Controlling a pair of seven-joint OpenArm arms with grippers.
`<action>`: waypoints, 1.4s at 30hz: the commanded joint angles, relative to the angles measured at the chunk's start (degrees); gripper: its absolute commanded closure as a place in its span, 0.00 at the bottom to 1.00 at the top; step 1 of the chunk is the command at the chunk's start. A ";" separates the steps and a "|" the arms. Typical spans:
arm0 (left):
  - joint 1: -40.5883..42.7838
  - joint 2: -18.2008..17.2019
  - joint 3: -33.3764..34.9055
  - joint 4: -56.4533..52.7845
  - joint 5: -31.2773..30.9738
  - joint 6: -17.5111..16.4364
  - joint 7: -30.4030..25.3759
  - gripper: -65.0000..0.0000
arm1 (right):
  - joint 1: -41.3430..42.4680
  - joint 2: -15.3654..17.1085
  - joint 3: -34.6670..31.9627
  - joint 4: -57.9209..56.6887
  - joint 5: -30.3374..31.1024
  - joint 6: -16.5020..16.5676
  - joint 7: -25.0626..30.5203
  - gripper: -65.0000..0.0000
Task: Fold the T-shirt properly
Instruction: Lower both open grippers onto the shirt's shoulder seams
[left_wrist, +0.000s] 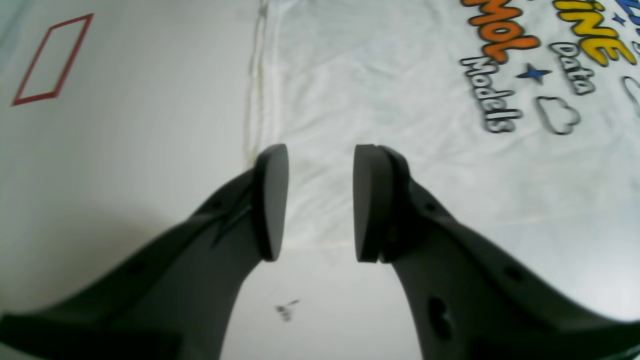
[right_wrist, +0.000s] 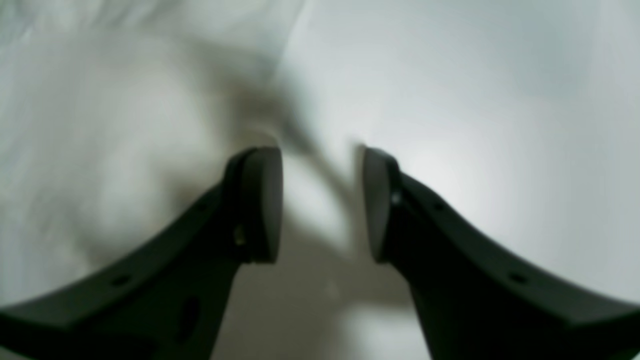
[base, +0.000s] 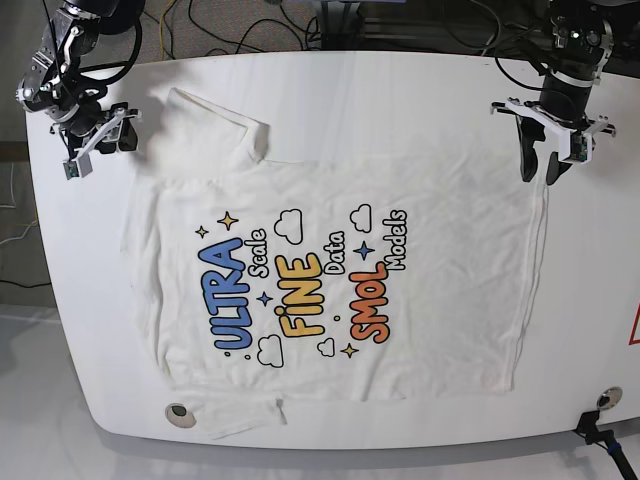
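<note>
- Left gripper (left_wrist: 320, 202), dark moulded plastic with flat oval pads: fingers apart, nothing between them, poised high above the hem corner of the large white short-sleeved cotton T-shirt (base: 330, 280) with the blue, yellow and orange lettering.
- Right gripper (right_wrist: 322, 205), same build: fingers apart and empty too; wrist view blurred, cloth on one side, bare white worktop (base: 400, 90) on the other.
- Shirt lies print-up, spread across the middle of the worktop, hem toward its right edge, collar toward the left; one sleeve runs to the near edge, the other bunches toward the far-left corner.
- Risk, left side: the hem is thin and flat; pads could pinch one layer only, or close on nothing.
- Risk, right side: the rumpled far sleeve, if grabbed as it lies, would likely fold in crooked.
- Uneven lifts would skew the fold.
</note>
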 joint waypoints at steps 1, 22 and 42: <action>0.08 -0.48 -0.23 0.91 -0.45 -0.28 -1.19 0.70 | 1.16 1.37 0.40 -3.14 1.18 1.11 1.87 0.61; 0.52 -0.49 -0.03 0.70 -0.86 0.06 -0.26 0.70 | 3.76 -0.86 -0.29 -8.65 3.74 1.11 -1.39 0.61; 0.14 0.70 -0.19 0.07 0.09 -0.24 -1.39 0.70 | 4.22 -3.97 -3.86 -7.44 5.64 -0.05 0.18 0.76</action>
